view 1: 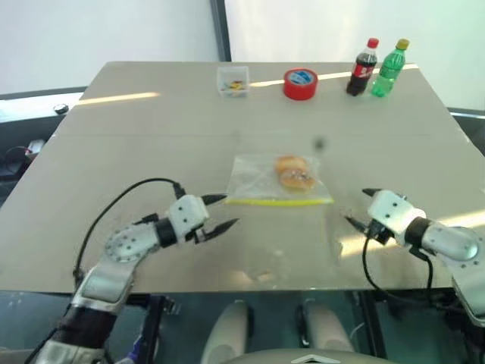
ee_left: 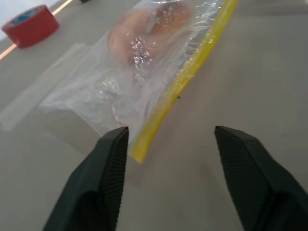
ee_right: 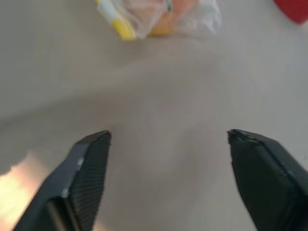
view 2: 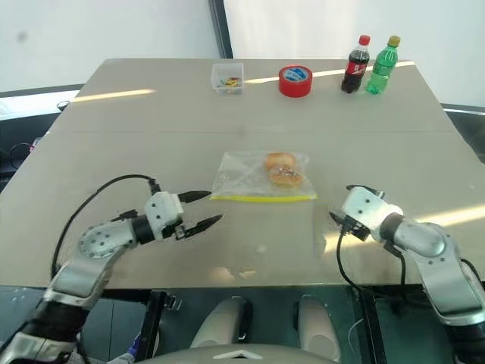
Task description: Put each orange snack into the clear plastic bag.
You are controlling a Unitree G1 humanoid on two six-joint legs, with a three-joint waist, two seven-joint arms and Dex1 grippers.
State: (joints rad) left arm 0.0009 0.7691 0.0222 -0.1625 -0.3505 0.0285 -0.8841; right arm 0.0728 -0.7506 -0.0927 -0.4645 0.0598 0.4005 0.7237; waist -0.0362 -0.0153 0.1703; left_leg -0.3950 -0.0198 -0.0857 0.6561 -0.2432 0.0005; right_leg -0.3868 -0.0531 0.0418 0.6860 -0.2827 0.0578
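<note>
Both orange-brown bun-shaped toy snacks lie inside the flat clear plastic zip bag with its yellow seal strip, which rests near the middle of the pale desk, strip edge facing the near edge of the desk. The left hand is released, its black fingers spread and empty, just beside the bag's near left corner; the right hand is likewise spread wide and empty, a little apart from the near right corner. By the look of it the task is essentially done, so the main risk now is disturbance: the left hand sits so close to the seal strip that a careless sweep could snag the thin film and drag the bag or tip the snacks back out through the mouth, if that is unsealed, which cannot be told. The red tape roll and the two small bottles stand well apart along the far edge of the desk, out of harm's way.
</note>
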